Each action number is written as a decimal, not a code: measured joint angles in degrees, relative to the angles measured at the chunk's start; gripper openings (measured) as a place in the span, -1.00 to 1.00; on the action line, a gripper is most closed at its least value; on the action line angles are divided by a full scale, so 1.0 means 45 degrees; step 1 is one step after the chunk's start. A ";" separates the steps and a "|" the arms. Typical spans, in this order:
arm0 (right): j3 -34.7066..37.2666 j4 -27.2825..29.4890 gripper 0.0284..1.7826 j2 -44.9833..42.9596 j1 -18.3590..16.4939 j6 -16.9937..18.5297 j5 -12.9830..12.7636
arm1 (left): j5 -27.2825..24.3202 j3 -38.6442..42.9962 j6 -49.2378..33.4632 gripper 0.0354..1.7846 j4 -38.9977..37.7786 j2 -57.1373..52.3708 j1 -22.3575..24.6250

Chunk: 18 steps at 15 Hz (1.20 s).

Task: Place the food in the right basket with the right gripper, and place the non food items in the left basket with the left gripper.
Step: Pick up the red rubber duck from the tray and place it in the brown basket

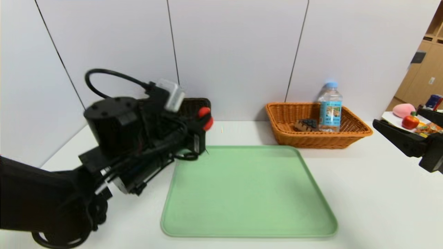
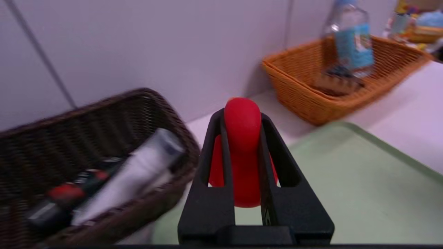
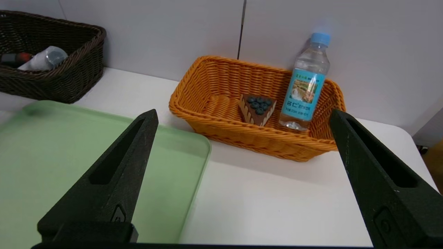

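Left gripper (image 2: 243, 152), as I see it, clamps the red duck (image 2: 242, 138) beside the dark brown basket (image 2: 145, 103). Right gripper (image 3: 242, 173) hangs spread apart near the orange basket (image 3: 193, 103) holding my water bottle (image 3: 304, 86) and cake slice (image 3: 258, 109).

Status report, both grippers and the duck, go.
Left gripper shut on red duck, beside dark basket, not yet over it. Right gripper open, empty, parked right. Bottle and cake in orange basket. Nothing in the way.

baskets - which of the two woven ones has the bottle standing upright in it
The orange-tan wicker basket: its clear water bottle with the light-blue cap stands upright beside the chocolate cake slice. In the dark brown wicker basket, the white bottle lies on its side.
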 joint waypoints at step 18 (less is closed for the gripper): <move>-0.0447 -0.2278 0.90 0.3346 0.0019 -0.0033 -0.0005 | -0.2246 -0.4310 0.2146 0.21 0.3617 0.2170 0.5857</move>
